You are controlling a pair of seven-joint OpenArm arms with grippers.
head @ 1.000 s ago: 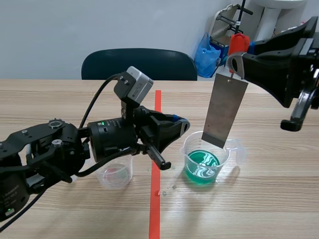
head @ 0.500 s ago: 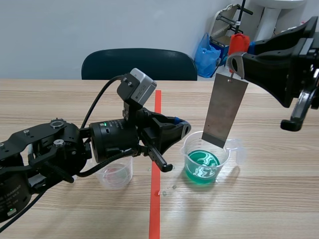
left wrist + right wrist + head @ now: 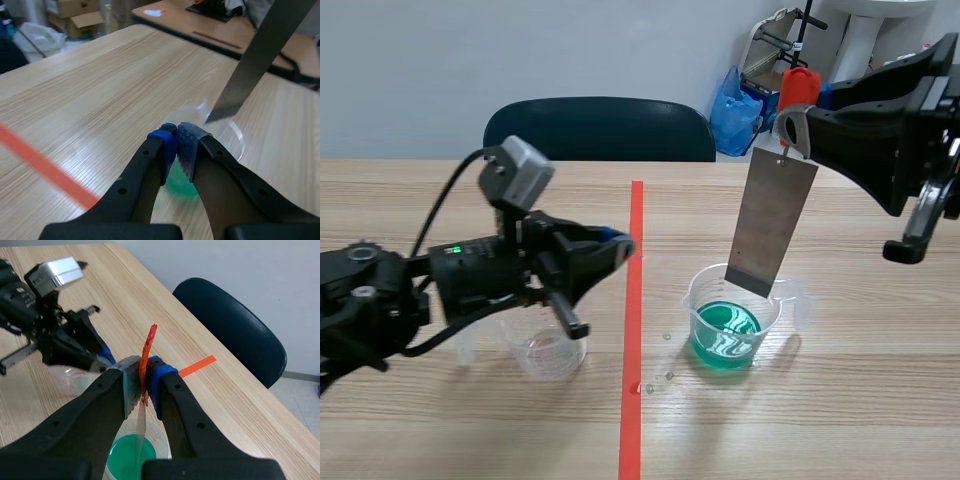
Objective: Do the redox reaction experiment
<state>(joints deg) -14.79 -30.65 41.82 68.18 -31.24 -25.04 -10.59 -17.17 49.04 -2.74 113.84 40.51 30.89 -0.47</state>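
Right hand [image 3: 798, 135], upper right, pinching metal plate [image 3: 772, 225] over green beaker [image 3: 722, 345], immersion unclear; left hand [image 3: 623, 246] closed empty, centre-left.

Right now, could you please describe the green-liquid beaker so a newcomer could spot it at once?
Find the orange-red tape line down the wooden table. On the right arm's side stands a clear beaker, under the grey metal strip held by the right gripper. Unlike the other beaker across the line, it holds bright green liquid.
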